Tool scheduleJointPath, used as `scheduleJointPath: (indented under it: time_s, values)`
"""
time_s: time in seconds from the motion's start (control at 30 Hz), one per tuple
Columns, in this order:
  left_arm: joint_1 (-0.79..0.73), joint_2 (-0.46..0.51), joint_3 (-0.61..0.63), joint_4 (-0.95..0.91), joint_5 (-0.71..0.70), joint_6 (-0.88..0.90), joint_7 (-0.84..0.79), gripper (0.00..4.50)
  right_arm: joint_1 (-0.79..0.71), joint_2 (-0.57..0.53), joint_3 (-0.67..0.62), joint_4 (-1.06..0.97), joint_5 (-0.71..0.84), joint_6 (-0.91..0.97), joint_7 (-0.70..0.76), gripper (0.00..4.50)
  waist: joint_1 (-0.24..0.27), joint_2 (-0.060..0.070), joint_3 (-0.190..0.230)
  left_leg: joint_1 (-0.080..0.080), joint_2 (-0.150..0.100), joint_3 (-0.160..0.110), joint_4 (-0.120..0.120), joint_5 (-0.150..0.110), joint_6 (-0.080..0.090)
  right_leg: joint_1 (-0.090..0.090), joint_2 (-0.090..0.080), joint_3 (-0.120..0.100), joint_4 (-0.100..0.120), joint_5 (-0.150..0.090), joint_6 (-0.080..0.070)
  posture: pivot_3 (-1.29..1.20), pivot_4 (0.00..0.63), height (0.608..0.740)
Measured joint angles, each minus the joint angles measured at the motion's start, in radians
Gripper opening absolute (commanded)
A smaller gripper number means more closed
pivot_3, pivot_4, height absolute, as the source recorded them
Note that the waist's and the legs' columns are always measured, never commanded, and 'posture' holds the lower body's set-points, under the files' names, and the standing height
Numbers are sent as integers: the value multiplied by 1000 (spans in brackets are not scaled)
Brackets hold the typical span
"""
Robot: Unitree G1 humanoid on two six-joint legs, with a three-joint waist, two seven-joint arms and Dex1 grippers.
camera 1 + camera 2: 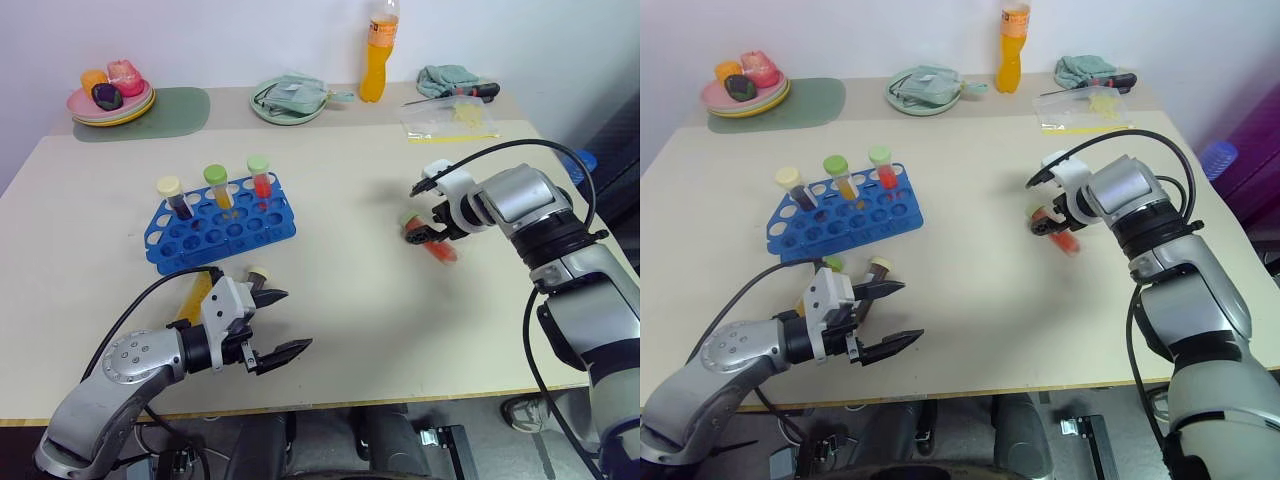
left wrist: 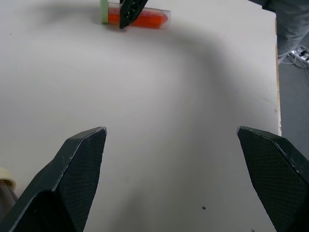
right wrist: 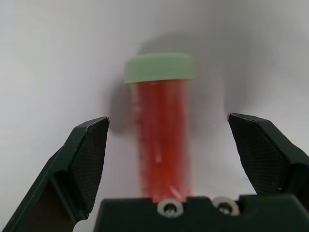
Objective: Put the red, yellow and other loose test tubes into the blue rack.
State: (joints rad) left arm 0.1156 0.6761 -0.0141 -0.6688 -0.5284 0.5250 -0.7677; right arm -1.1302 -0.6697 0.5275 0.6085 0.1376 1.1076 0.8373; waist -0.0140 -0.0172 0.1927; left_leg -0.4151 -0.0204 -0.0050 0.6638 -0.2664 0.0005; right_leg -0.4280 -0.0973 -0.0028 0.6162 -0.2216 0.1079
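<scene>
Head views: beige table [image 1: 350,330], large, spanning the scene. Far edge, left to right: green mat [image 1: 160,112] under stacked plates [image 1: 110,103] with toy food, a plate with a teal cloth [image 1: 290,98], orange bottle [image 1: 378,50], plastic bag [image 1: 452,118], another teal cloth [image 1: 447,76].

Left of centre: blue rack [image 1: 222,224], holding three upright tubes in its far row — cream-capped dark one [image 1: 172,196], green-capped yellow one [image 1: 218,186], green-capped red one [image 1: 260,177].

Right side: right gripper [image 1: 432,228] pointed steeply down over a red tube [image 1: 438,248] with pale green cap, lying flat on the table, well apart from the rack. Right wrist view: black fingers [image 3: 87,159] spread either side of that tube [image 3: 161,145], gaps visible on both sides, not clamped, nothing grasped.

Near left: left gripper [image 1: 278,322] just above the table, fingers [image 2: 79,169] wide apart, empty. Just behind it, near the rack's near edge: yellow tube [image 1: 192,296] lying flat, plus a cream-capped tube [image 1: 257,273] beside it. Right eye view: a green-capped tube [image 1: 833,263] there too, partly hidden by the arm.
</scene>
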Motion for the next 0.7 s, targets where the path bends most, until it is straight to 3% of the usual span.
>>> scheduleJointPath:
  time_s: [0.17, 0.33, 0.4, 0.53, 0.63, 0.7]
  values:
    - [0, -1, -6, 0, 8, -9, -1, 4500, -11, 19, 1, 47, -48, -27, 53, 766, 0, 0, 0, 0, 0, 0, 0, 0, 0, 0, 0, 0, 1, 0, 0, 0, 150, 740]
    - [13, -1, -10, 3, 19, -28, -7, 4500, -13, 19, 9, 33, -84, -35, 119, 759, 0, 1, 0, 0, 0, 0, 0, 0, 0, 0, 0, 0, 1, 0, 0, 0, 150, 740]
    - [24, -3, -7, 4, 21, -35, -4, 4500, 2, 10, -6, -59, -86, -58, 135, 759, 0, 1, 1, 0, 0, 0, 0, 0, 0, 0, 0, 0, 1, 0, 0, 0, 150, 740]
    - [49, -36, 59, 44, 32, -62, 44, 4500, 116, 43, -182, -318, -16, -211, 112, 759, -1, 1, 1, 1, 1, 0, 0, 0, 0, -1, 1, 0, 2, 0, 1, 0, 150, 740]
    - [44, -103, 199, 159, 97, -149, 161, 4500, 247, 307, -419, -561, 111, -341, -52, 759, -9, 1, 0, 3, 5, -1, -1, 0, 0, -1, 5, 0, 5, 1, 3, 0, 150, 740]
    - [35, -127, 250, 222, 131, -194, 210, 4500, 298, 490, -456, -632, 153, -406, -169, 759, -4, 1, 0, 4, 11, -1, -1, 1, -3, -1, 9, 0, 8, 1, 2, 0, 150, 740]
